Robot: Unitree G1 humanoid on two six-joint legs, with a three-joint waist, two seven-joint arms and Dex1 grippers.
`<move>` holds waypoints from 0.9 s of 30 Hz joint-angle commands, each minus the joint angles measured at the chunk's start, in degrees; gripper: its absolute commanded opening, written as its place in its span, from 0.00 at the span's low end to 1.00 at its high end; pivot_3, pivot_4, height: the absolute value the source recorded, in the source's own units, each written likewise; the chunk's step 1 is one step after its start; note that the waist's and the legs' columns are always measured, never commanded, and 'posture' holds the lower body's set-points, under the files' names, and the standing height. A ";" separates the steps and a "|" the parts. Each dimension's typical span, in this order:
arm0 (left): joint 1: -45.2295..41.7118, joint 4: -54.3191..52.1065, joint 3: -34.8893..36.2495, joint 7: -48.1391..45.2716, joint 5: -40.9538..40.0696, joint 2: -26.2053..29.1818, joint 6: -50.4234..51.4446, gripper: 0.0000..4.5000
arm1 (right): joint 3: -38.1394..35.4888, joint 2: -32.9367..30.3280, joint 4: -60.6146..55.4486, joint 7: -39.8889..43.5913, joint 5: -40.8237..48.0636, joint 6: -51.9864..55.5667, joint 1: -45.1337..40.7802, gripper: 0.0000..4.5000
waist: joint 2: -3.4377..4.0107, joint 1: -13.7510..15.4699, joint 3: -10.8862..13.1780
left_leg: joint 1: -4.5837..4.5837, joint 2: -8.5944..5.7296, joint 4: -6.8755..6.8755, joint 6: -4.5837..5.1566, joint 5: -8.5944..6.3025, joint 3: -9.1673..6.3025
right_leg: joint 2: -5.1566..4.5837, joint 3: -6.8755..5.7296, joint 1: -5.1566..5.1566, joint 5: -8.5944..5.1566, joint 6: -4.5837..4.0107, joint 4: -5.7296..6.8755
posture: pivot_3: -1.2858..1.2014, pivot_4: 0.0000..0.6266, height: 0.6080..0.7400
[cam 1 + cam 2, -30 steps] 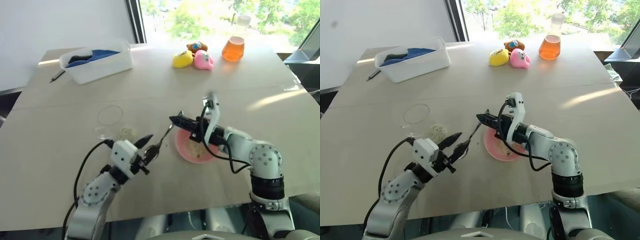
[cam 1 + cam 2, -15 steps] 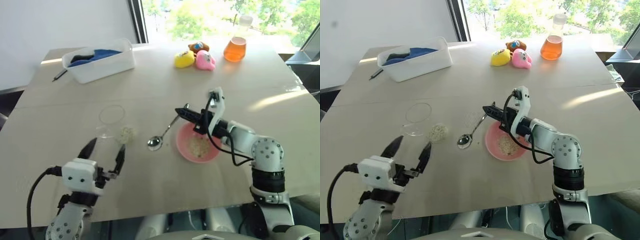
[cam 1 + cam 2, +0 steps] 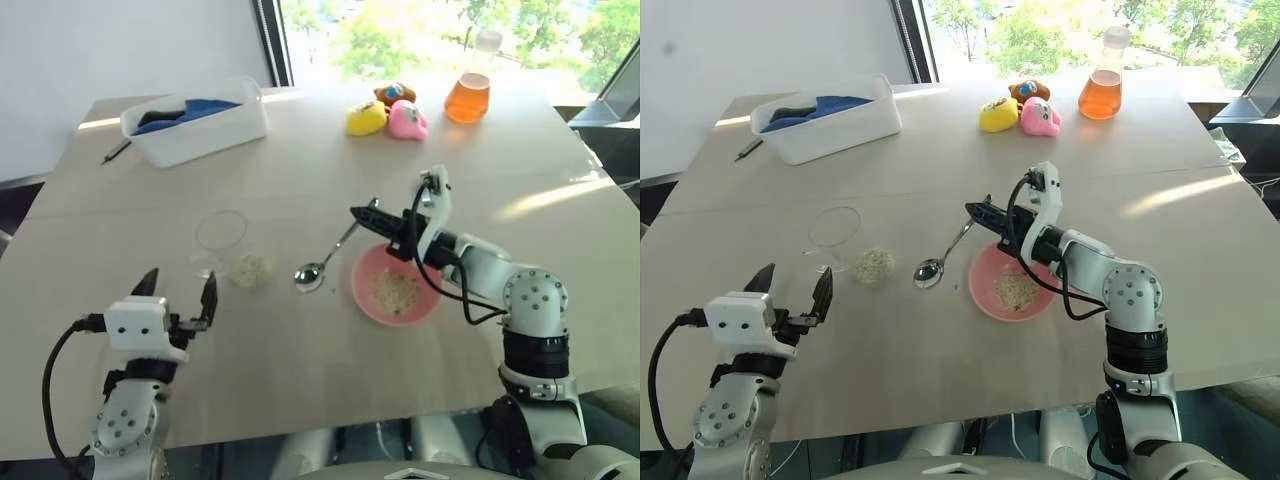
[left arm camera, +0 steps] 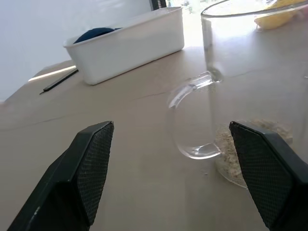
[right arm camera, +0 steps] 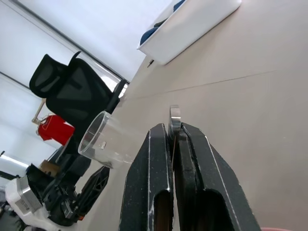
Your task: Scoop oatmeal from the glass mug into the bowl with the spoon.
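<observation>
Spoon (image 3: 322,258): shiny silver, long thin handle clamped in the right claw (image 3: 360,214), oval bowl held above the worktop (image 3: 300,160) at the claw's 7 o'clock, beside the pink bowl (image 3: 396,292). Left claw (image 3: 178,297): released, empty, glass mug (image 4: 240,91) just ahead.

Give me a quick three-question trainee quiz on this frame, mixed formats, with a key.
1. True or false: the left gripper holds the spoon.
2. Oatmeal shows inside the: A) pink bowl B) white tub C) orange flask
3. Fill in: the right gripper is shut on the spoon's ____.

Key:
1. False; it is open and apart from the spoon, back near the glass mug.
2. A
3. handle
</observation>
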 commanded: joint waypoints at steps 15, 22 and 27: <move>-8.54 7.46 -0.91 -0.45 0.02 2.17 1.43 0.90 | -7.07 -4.42 4.13 3.07 5.67 -3.49 -22.35 0.00 | -0.03 -0.52 -0.03 | -0.60 -0.01 0.13 -0.05 0.04 0.11 | -0.05 0.08 -0.73 0.00 -0.01 0.40 | 0.52 0.24 1.00; -9.45 8.12 -1.04 -0.69 0.12 2.66 1.91 0.90 | -0.44 1.75 4.81 4.85 1.69 -5.04 -24.40 0.00 | -0.03 -1.50 -0.03 | -0.59 -0.02 0.16 -0.10 0.07 0.10 | -0.15 0.06 -0.74 0.00 -0.02 0.49 | 0.52 0.24 1.00; -10.20 7.85 -0.83 -0.63 0.03 2.90 2.80 0.90 | 2.44 5.06 6.15 6.38 -2.16 -7.68 -25.44 0.00 | -0.03 -1.57 -0.04 | -0.60 -0.02 0.17 -0.12 0.09 0.09 | -0.08 0.05 -0.76 0.00 -0.02 0.54 | 0.52 0.24 1.00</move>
